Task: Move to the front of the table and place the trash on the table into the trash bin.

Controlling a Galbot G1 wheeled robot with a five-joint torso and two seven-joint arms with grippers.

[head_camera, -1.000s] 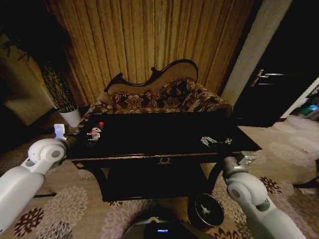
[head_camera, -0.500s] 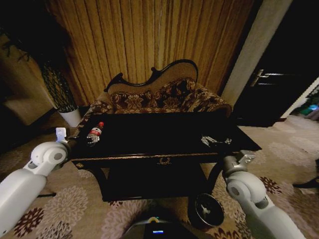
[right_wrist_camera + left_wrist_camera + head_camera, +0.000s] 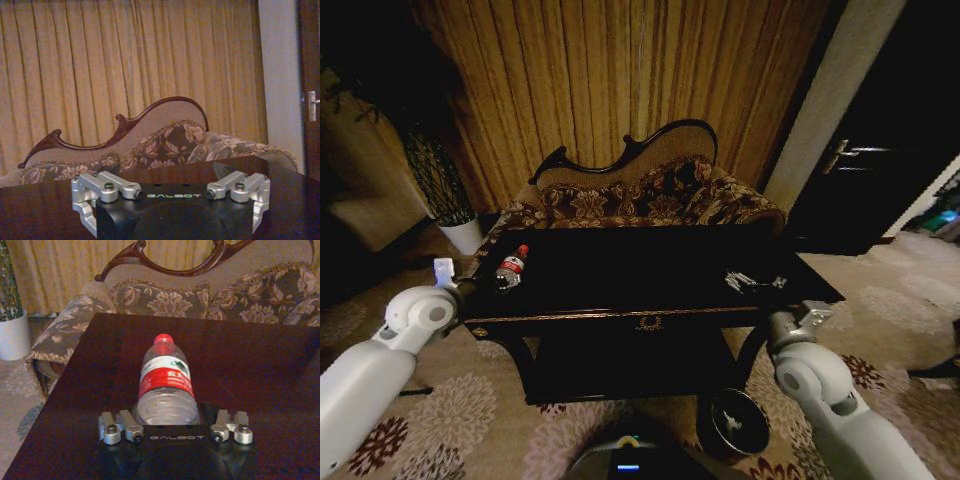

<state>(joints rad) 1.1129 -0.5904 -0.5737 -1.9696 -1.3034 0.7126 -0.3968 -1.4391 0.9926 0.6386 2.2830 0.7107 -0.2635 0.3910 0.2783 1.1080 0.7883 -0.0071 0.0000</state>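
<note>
The jaws of the left gripper (image 3: 173, 426) were closing, their metal fingers (image 3: 119, 427) splayed to either side of the bottle (image 3: 165, 384) without touching it. The bottle lay on its side on the table (image 3: 650, 268), near its left end, its base close against the front of the gripper and its red cap pointing away toward the sofa (image 3: 640, 200). It was a clear plastic bottle with a red and white label around its middle. In the head view the left arm reached in low from the left, bent at a white elbow joint, with the left gripper (image 3: 480, 283) level with the tabletop at the table's left edge, just behind the bottle (image 3: 510, 266).

The right gripper (image 3: 171, 195) had its jaws spread wide and held nothing; it faced the sofa across the dark tabletop. In the head view the right arm rose from the lower right, its wrist near the table's front right corner.

The table was glossy black with a gold edge trim and a gold emblem at front centre. The small pale shapes over its right part were the right gripper's metal fingers. The trash bin (image 3: 736, 425), round and dark, stood on the patterned carpet (image 3: 460, 410) below the table's front right corner.
</note>
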